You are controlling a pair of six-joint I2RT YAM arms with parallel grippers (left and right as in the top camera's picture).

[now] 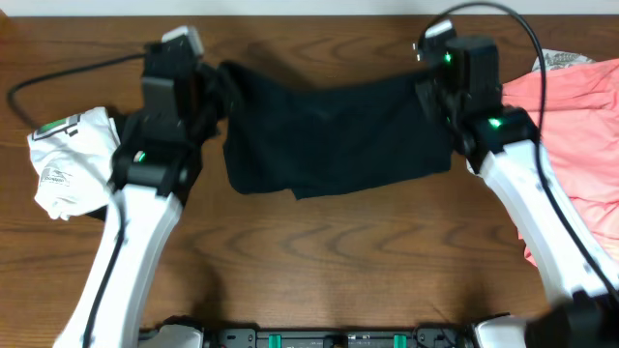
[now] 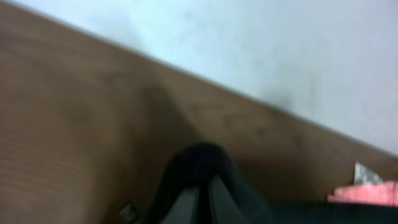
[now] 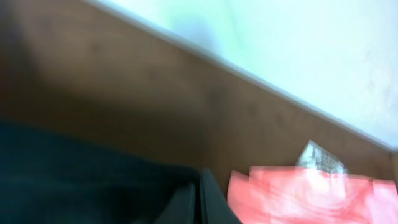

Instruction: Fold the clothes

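Note:
A plain black shirt point(image 1: 334, 130) hangs stretched between my two grippers over the far middle of the table, its lower part lying on the wood. My left gripper point(image 1: 221, 85) is shut on the shirt's far left corner; in the left wrist view the black cloth point(image 2: 202, 163) bunches over the closed fingers point(image 2: 203, 202). My right gripper point(image 1: 431, 89) is shut on the far right corner; in the right wrist view the fingers point(image 3: 200, 199) pinch the black cloth point(image 3: 81, 180).
A salmon-pink garment point(image 1: 580, 135) lies at the right edge, also in the right wrist view point(image 3: 311, 193). A white garment with green print point(image 1: 68, 159) lies at the left. The table's far edge meets a pale wall point(image 2: 280, 43).

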